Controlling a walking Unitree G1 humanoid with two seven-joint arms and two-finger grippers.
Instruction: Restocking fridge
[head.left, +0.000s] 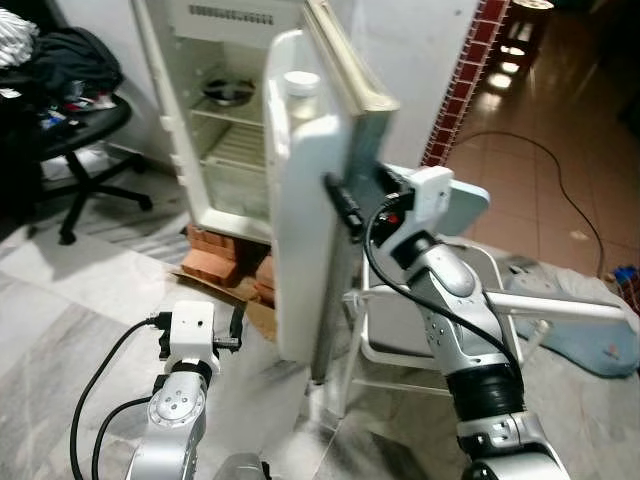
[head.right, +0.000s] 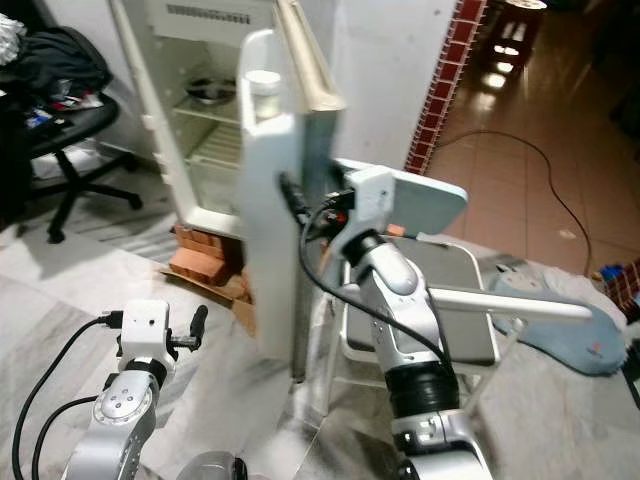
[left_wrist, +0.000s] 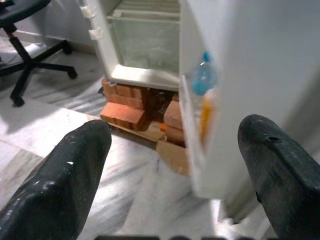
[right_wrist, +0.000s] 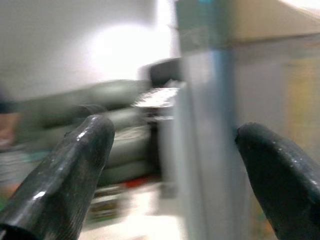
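Marble floor runs up to the fridge (head.left: 235, 120), propped on bricks (head.left: 225, 255), its door (head.left: 305, 200) swung wide. Right gripper (head.left: 345, 205) straddles the door's edge, fingers apart; left gripper (head.left: 237, 330) hangs low, fingers spread.

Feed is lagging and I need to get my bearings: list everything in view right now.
fridge: 1, white, open, standing on bricks by the wall
fridge door: 1, white, swung out toward the robot
bottle: 1, blue top, low in the door shelf
white container: 1, top of the door shelf
metal bowl: 1, upper fridge shelf
bricks: several, red, under the fridge
office chair: 1, black, left, piled with clothes
folding chair: 1, white frame, behind the door
cable: 1, black, on the tiled floor
left claw: 1, black, open, low before the door
right claw: 1, black, open, at the door's edge
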